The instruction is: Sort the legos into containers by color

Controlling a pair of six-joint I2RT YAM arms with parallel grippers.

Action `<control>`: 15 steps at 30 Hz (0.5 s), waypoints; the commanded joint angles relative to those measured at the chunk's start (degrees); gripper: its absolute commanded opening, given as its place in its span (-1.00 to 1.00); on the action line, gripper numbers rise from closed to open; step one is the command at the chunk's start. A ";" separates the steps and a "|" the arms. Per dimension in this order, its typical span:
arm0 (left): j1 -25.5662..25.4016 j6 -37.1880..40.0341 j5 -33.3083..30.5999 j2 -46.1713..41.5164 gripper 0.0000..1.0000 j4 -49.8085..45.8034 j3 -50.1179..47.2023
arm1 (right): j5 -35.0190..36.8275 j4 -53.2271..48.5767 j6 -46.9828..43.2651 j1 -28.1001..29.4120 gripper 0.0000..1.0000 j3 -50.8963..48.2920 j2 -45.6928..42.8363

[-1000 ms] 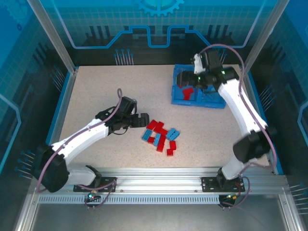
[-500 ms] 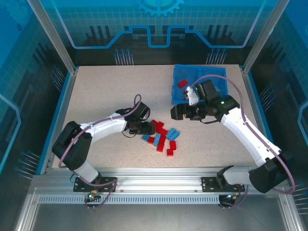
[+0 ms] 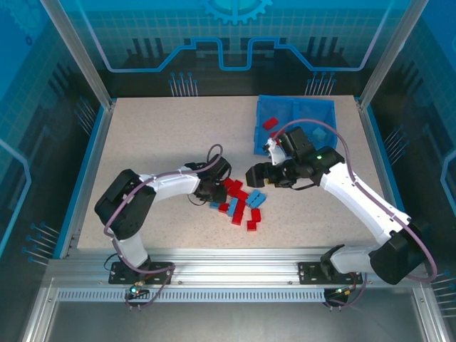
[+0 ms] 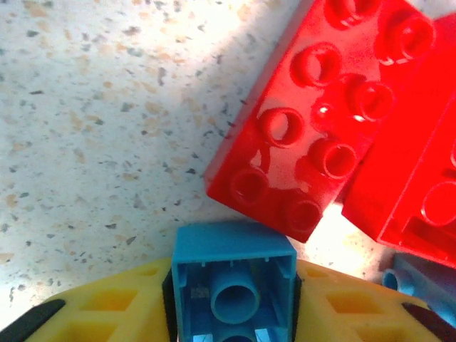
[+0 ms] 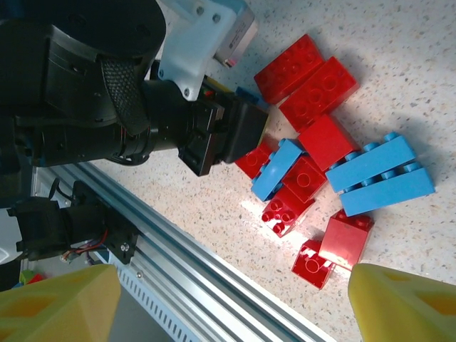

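**Desk:** Where is the left arm?

**Photographer:** The left end effector (image 3: 214, 188) is down at the left edge of the pile of legos (image 3: 241, 203), mid-counter (image 3: 142, 142). It is closing on a light blue brick (image 4: 234, 281). Its wrist camera shows the brick's hollow underside, with a yellow finger (image 4: 107, 310) at each side. Whether the brick is clear of the counter, I cannot tell.

**Desk:** What lies around that brick?

**Photographer:** A red eight-stud brick (image 4: 313, 121) lies just beyond it, studs up. A second red brick (image 4: 410, 178) sits tight against that one's right side. Part of another blue brick (image 4: 420, 285) shows at the lower right.

**Desk:** And the right arm?

**Photographer:** The right end effector (image 5: 228, 313) hovers over the same pile, fingers spread wide and nothing between them. Below it, red and blue bricks lie mixed, and a pair of long blue bricks (image 5: 370, 162) rests side by side at the pile's edge.

**Desk:** The containers?

**Photographer:** The bin (image 3: 317, 114), translucent blue, stands at the far right of the counter, beyond the right arm. A small red piece (image 3: 269, 122) lies in its left compartment.
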 commanded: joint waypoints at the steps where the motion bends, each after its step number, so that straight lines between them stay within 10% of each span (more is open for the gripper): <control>1: -0.16 -0.48 -4.25 0.08 -0.31 0.15 -0.48 | -2.30 0.58 0.68 1.09 0.69 0.58 0.96; 15: -1.92 -0.61 -1.40 -17.88 -0.61 -0.37 8.10 | 15.22 2.47 9.29 -2.46 0.68 2.10 -9.35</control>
